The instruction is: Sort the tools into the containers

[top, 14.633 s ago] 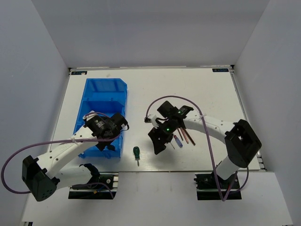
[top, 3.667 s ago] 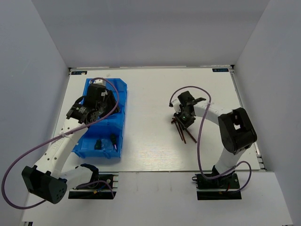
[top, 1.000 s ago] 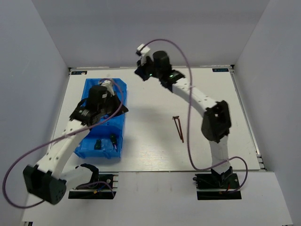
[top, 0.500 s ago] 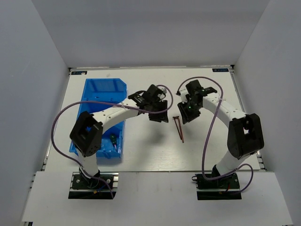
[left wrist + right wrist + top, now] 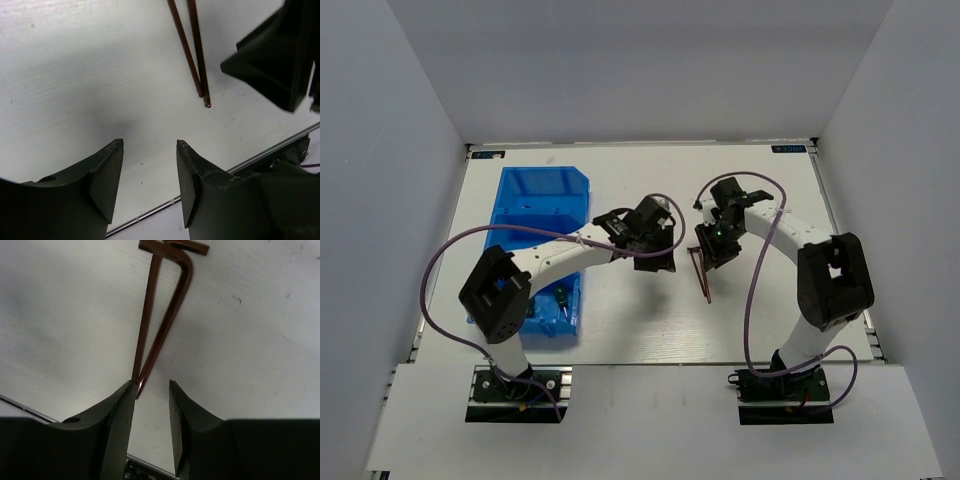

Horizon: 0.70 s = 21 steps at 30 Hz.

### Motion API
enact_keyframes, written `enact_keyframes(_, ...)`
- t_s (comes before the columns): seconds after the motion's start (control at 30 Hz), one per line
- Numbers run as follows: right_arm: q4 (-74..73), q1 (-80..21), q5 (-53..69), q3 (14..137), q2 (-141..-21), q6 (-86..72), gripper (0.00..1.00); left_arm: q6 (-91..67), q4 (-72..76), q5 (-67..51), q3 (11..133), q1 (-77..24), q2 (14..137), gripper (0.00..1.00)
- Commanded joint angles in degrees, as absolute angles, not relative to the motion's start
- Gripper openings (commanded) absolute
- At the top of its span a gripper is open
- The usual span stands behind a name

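Observation:
Two thin dark-red hex keys (image 5: pixel 704 276) lie side by side on the white table. My right gripper (image 5: pixel 712 255) is open just over them. In the right wrist view the hex keys (image 5: pixel 161 322) run up from my gripper (image 5: pixel 151 386), their long ends beside my left fingertip (image 5: pixel 129 390). My left gripper (image 5: pixel 658 262) is open and empty just left of the keys. In its wrist view it (image 5: pixel 148 146) hovers over bare table, with the keys (image 5: pixel 192 52) ahead. The blue bin (image 5: pixel 542 196) stands at left; its near compartment holds a green-handled screwdriver (image 5: pixel 561 294).
The right gripper's black body (image 5: pixel 280 60) fills the right of the left wrist view, close to the left gripper. The left arm's links (image 5: pixel 498 290) cross over the bin's near end. The table's metal front edge (image 5: pixel 210 180) shows below the left fingers.
Both grippers have closed partway. The left one has shifted well to the right and slightly farther away, the right one a little down over the keys. The keys have not moved.

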<state>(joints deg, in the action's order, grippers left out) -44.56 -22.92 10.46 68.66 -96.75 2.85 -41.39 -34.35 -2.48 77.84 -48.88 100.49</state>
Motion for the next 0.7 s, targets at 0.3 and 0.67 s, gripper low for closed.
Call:
enact_keyframes(0.3, -36.65, -25.48, 5.38, 70.14, -104.15, -3.07, 0.38, -47.1, -34.89, 4.04, 67.6, -50.54, 85.61, 0.57)
enact_keyframes(0.67, -30.32, -29.18, -9.99, 68.11, -108.36, -8.17, 0.32, -48.25, -35.95, 6.5, 65.22, -51.59, 81.56, 0.57)
